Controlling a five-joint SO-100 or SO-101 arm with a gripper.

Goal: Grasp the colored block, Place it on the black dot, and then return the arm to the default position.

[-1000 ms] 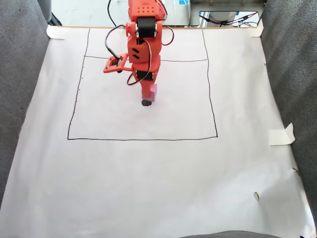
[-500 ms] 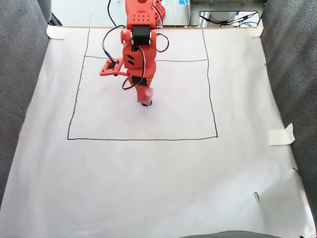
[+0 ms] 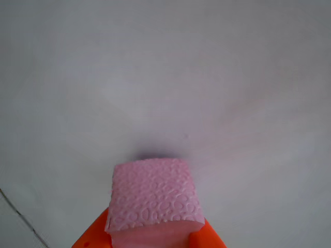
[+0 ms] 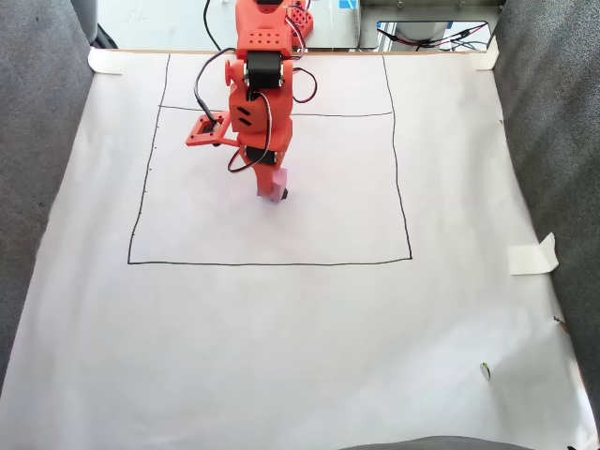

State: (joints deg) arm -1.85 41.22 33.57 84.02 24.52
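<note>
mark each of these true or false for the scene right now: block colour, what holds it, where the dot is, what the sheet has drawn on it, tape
1. The block is pink with an embossed oval pattern. True.
2. The block lies loose on the paper, apart from the gripper. False: the orange gripper is shut on it.
3. In the fixed view the black dot is mostly covered, peeking out at the block's right edge. True.
4. The white sheet carries a drawn circle. False: it carries a black-lined rectangle.
5. A piece of tape sits at the sheet's right edge. True.
</note>
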